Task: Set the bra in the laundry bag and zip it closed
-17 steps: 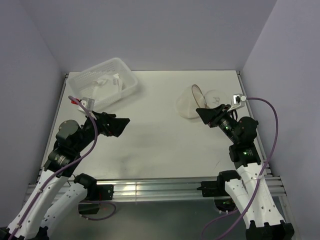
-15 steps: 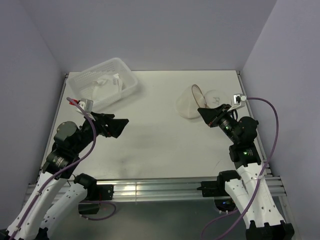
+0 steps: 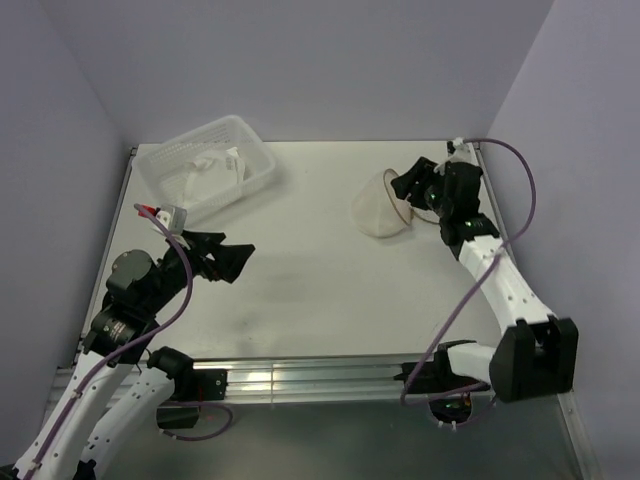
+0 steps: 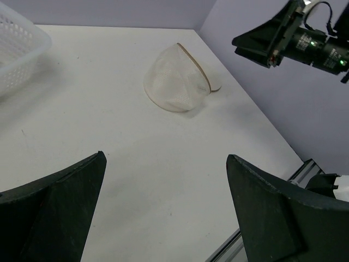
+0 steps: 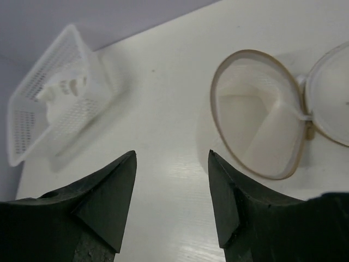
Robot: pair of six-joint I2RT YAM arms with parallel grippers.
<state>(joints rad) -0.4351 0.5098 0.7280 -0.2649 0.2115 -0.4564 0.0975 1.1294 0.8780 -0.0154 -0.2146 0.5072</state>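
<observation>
Bra (image 3: 212, 172) lies bunched inside the basket (image 3: 256, 143), beyond the left gripper (image 3: 236, 258), the nearer one, its fingers apart. Right gripper (image 3: 410, 184), likewise spread, hangs well apart from the basket, beside the open laundry bag (image 3: 378, 208).

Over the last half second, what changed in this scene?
The right gripper swung forward toward the far right corner, near the open white mesh laundry bag; nothing grasped. The left gripper barely shifted. Bag and perforated white plastic basket stayed put.
</observation>
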